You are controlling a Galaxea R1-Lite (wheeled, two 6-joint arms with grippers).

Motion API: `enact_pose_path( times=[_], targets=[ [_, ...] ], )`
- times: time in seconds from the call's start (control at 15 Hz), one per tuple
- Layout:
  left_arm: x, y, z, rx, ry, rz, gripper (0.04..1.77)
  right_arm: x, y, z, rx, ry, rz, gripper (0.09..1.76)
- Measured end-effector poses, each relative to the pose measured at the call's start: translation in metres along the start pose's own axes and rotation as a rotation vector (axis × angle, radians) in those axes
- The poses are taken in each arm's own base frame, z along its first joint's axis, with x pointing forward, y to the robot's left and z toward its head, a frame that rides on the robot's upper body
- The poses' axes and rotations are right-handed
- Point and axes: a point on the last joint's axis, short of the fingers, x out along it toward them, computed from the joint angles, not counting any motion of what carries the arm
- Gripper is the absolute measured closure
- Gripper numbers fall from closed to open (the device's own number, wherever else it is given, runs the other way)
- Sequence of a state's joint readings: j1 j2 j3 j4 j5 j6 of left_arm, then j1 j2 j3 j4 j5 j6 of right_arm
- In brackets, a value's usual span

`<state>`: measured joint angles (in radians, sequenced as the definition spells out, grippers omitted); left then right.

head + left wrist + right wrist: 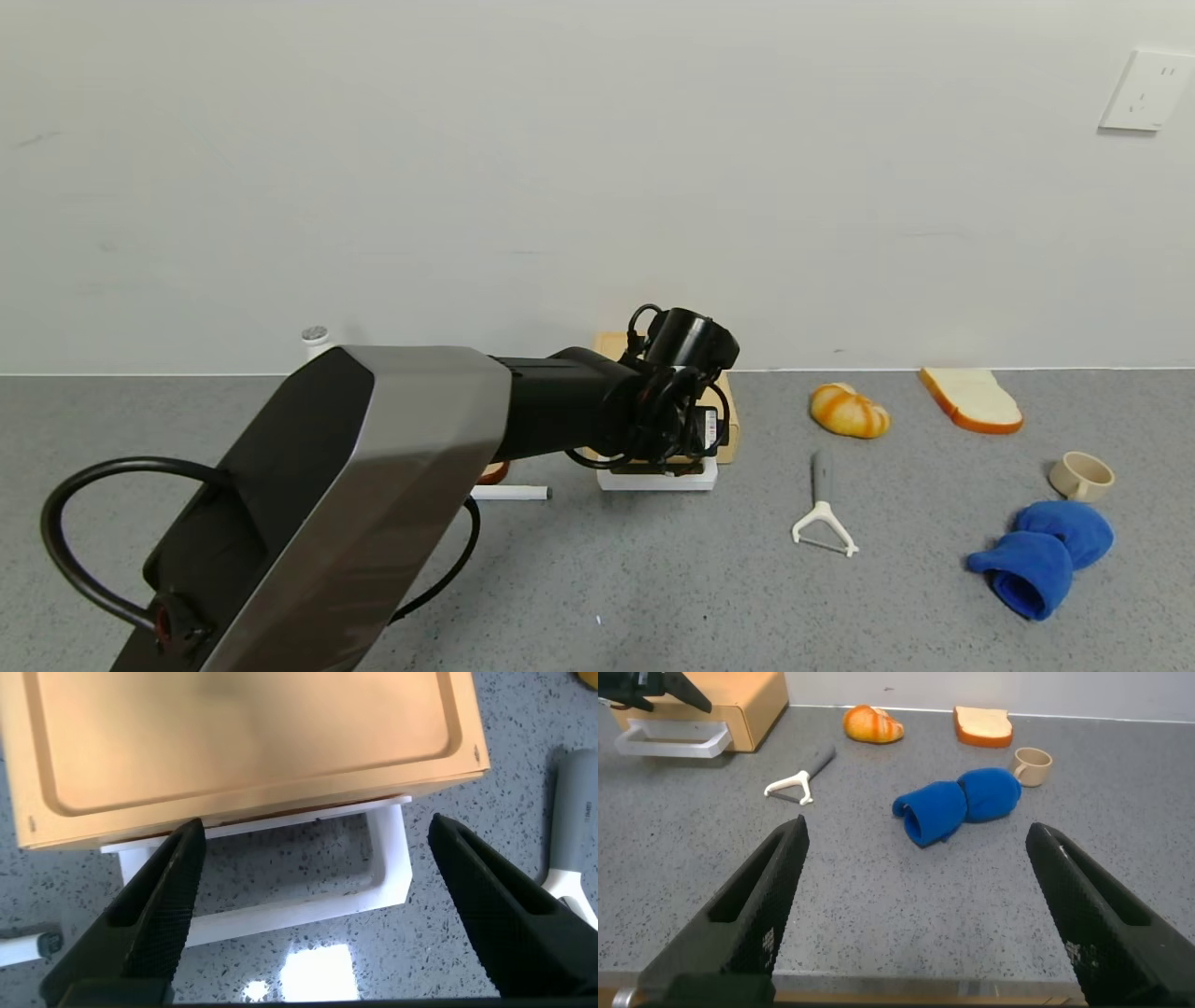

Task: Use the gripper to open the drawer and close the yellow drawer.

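Note:
The yellow drawer [727, 411] is a flat tan box by the back wall, with its white loop handle [657, 481] facing me. My left gripper [665, 453] hangs over that handle. In the left wrist view the drawer [243, 747] fills the upper left of the frame, its tray looks pushed in, and the handle [388, 873] lies between my left gripper's [318, 915] open black fingers [159, 905] without touching them. My right gripper [915, 905] is open and empty, raised by the table's front edge, out of the head view. The right wrist view shows the drawer [752, 709] far off.
Right of the drawer lie a white-headed peeler [822, 509], a bread roll [848, 411], a toast slice [971, 399], a beige cup [1081, 476] and a blue cloth [1046, 555]. A white marker [509, 492] lies left of the drawer, and a white bottle [316, 341] stands by the wall.

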<state>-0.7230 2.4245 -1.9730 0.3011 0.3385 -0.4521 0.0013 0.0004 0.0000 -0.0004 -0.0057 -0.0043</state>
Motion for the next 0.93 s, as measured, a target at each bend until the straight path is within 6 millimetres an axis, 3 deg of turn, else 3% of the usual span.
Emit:
enact_pose_path(
  times=[0.27,0.67,0.93],
  targets=[
    [-0.035,0.004,0.010,0.038,0.041,0.016,0.09,0.000,0.000,-0.002,0.000,0.015,0.000,0.14],
    [-0.135,0.030,0.062,0.090,-0.102,-0.035,0.09,0.000,0.000,0.000,0.000,0.000,0.000,0.14],
    [-0.193,0.051,0.071,0.132,-0.167,-0.087,0.09,0.000,0.000,0.000,0.000,0.000,0.000,0.14]
  ],
)
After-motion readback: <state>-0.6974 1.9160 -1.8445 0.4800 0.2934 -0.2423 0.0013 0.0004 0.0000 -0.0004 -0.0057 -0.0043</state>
